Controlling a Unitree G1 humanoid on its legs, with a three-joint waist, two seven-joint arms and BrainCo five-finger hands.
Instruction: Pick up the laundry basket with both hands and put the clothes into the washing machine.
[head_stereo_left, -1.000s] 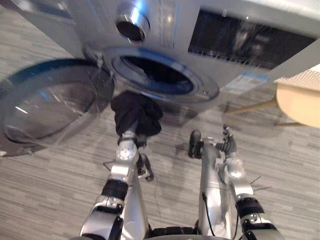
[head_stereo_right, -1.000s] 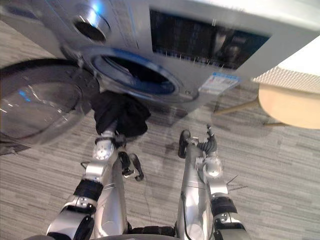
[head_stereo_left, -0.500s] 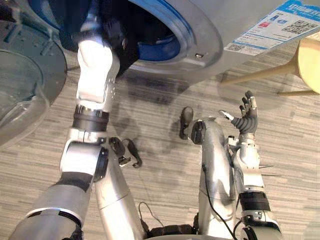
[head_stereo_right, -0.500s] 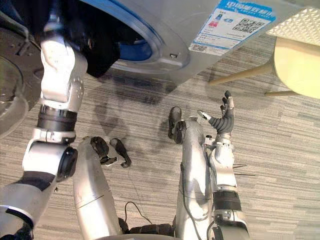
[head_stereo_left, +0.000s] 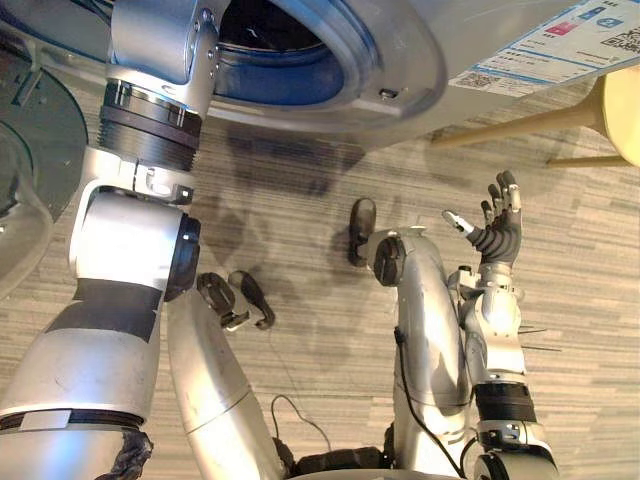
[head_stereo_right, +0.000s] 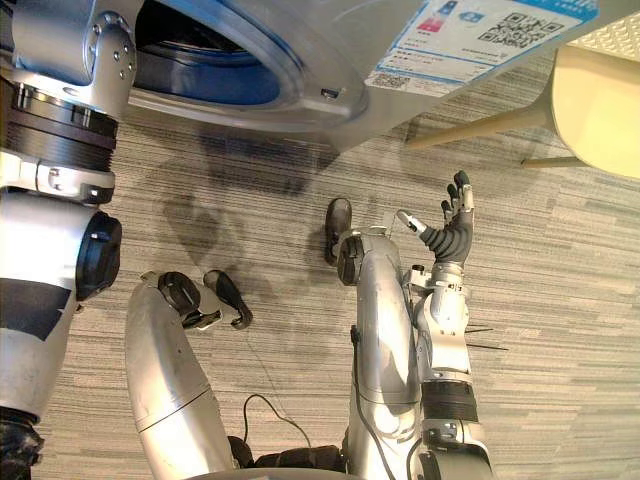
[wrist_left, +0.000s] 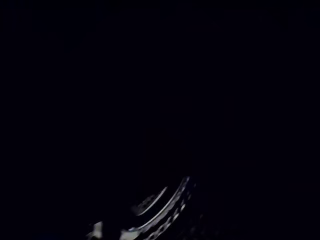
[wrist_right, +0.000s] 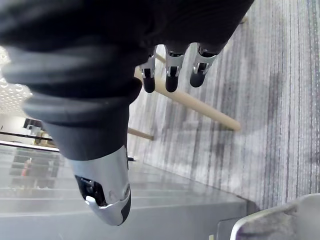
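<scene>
Black garment, earlier at the door, now seemingly inside the washing machine (head_stereo_left: 400, 60) with the left arm (head_stereo_left: 150, 130); left hand hidden there, grip cannot tell. Right hand (head_stereo_left: 497, 238) on the right, fingers relaxed, empty; release likely next.

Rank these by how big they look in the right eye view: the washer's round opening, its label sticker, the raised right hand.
1. round opening, even though partly cut off
2. label sticker
3. right hand
</scene>
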